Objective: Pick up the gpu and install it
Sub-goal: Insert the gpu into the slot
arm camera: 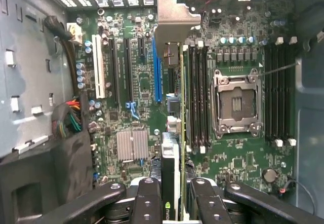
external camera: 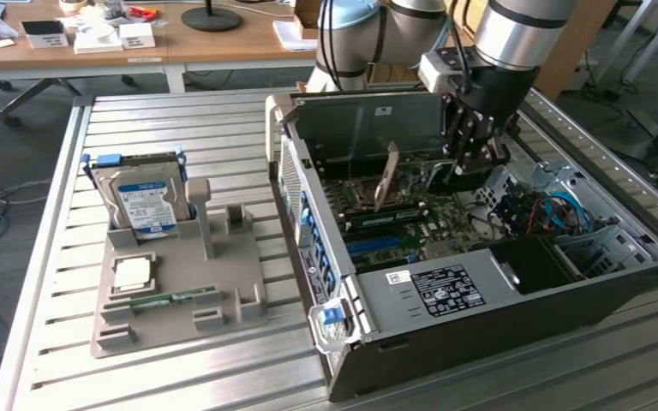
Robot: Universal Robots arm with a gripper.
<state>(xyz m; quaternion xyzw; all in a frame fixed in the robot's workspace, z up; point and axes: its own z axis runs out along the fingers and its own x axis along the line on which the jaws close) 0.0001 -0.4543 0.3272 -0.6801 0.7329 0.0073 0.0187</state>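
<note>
On the exterior view's left, the grey holder (external camera: pixel 134 330) bears the hard drive (external camera: pixel 140 201); further right, the gripper (external camera: pixel 469 167) reaches down into the open computer case (external camera: pixel 478 295); its fingers (arm camera: pixel 149 201) are clamped on the gpu (arm camera: pixel 171 153), so the pick-up looks done; the card hangs edge-on over the motherboard (arm camera: pixel 238 158), just beside the blue slot (arm camera: pixel 157 69), seemingly unseated; installing is left.

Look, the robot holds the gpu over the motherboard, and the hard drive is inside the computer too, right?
No. The hard drive stands in the grey holder outside the computer, as the exterior view shows. The gripper does hold the gpu over the motherboard.
</note>
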